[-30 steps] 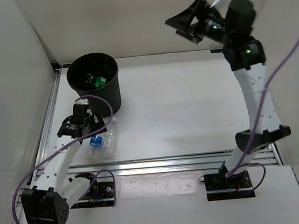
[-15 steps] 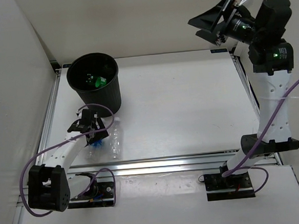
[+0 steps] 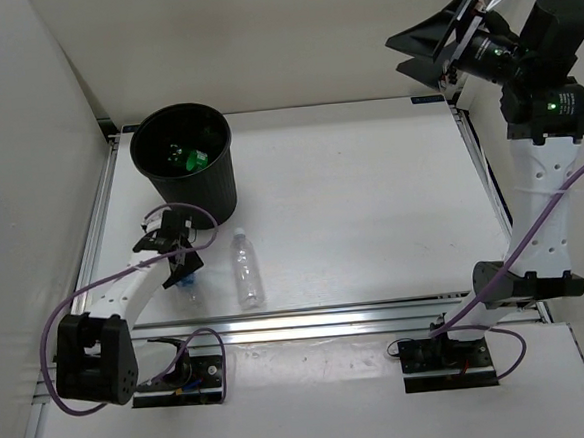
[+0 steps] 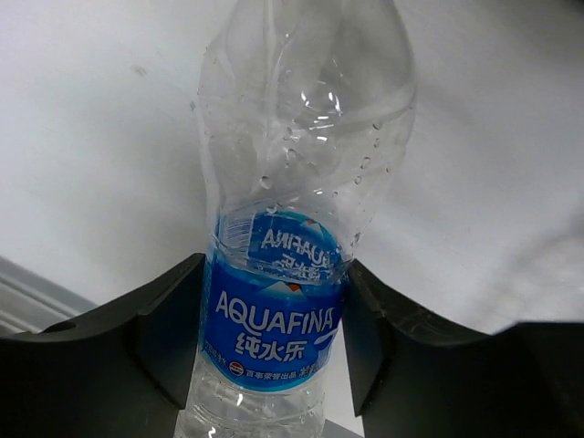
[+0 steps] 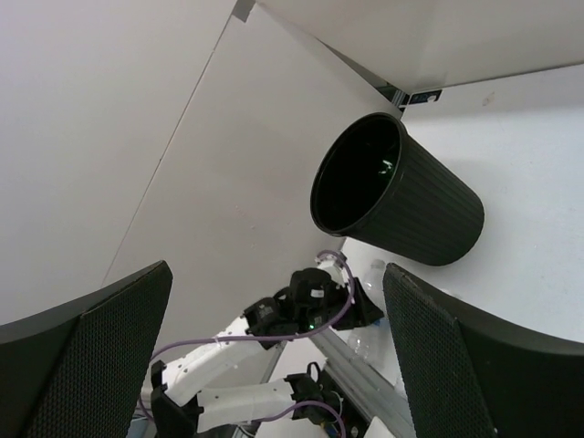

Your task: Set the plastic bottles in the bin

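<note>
The black bin [image 3: 216,191] stands at the back left of the table, with a green bottle [image 3: 196,160] lying inside it. In front of it my left gripper [image 3: 182,267] is shut on a clear bottle with a blue label [image 3: 187,282]. In the left wrist view both fingers [image 4: 164,342] press the sides of that label [image 4: 272,324]. A plain clear bottle [image 3: 247,272] lies free on the table just to the right. My right gripper [image 3: 423,51] hangs open and empty high at the back right, and in its view the bin [image 5: 401,196] shows tilted.
Aluminium rails run along the table's near edge [image 3: 329,317] and left edge [image 3: 102,222]. White walls enclose the back and both sides. A purple cable [image 3: 54,331] loops off the left arm.
My left gripper has dropped and shut on the blue-labelled bottle. The plain clear bottle has rolled to the right. The right arm has swung further right.
</note>
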`<state>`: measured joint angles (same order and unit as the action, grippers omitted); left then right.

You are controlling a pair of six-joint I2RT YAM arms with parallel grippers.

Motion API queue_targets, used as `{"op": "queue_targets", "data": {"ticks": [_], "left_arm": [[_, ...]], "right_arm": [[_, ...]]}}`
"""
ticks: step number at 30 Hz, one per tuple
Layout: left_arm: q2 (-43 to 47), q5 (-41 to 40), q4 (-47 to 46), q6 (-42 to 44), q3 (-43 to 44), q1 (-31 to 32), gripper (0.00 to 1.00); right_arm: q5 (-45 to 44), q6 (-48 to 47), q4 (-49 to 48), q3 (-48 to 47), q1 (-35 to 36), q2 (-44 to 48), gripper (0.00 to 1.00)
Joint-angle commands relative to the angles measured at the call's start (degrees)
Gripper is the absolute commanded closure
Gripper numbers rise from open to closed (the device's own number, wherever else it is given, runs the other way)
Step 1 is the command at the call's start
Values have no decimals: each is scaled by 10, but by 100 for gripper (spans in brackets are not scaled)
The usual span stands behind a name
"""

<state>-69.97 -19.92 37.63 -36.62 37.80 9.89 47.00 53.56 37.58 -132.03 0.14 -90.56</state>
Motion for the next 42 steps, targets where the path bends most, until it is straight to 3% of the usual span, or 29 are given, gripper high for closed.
{"op": "queue_targets", "data": {"ticks": [1,6,9,13,18,24,26,28,29,33,34,35,36,39,40,42], "left_arm": [[55,-65,107,-52,105,9,40],[142,-90,270,-137,273,47,40],[178,-98,278,-128,365,65,39],[151,-118,236,-35,473,65,36],[49,-172,52,116,570,65,31],[-129,-214,11,168,707,60,29],[-147,-246,-11,156,701,60,25],[-166,-270,-17,144,691,60,4],[-172,-314,-17,144,696,60,0],[-157,-417,-17,209,771,115,0],[-116,-417,-17,220,772,129,0],[-85,-403,-10,226,763,158,0],[-45,-319,0,205,739,170,0],[139,-64,4,100,543,170,0],[172,-18,4,77,443,170,0],[236,45,70,3,371,175,0]], "right_arm": [[21,-5,-10,24,-2,22,0],[8,-41,-10,126,-2,56,0],[-7,-56,-10,162,-2,67,0],[-7,-61,0,168,8,54,0],[-7,-66,6,147,22,43,0],[-2,-85,20,129,28,38,0],[-2,-85,27,128,28,44,0],[-2,-91,33,135,28,51,0],[-2,-97,33,142,28,58,0],[-2,-102,38,171,28,82,0],[-11,-110,44,172,28,88,0],[-23,-119,50,180,28,100,0],[-30,-124,50,186,28,107,0],[-45,-136,55,219,28,130,0],[-50,-136,55,228,28,135,0],[-55,-136,55,249,33,143,0]]}}
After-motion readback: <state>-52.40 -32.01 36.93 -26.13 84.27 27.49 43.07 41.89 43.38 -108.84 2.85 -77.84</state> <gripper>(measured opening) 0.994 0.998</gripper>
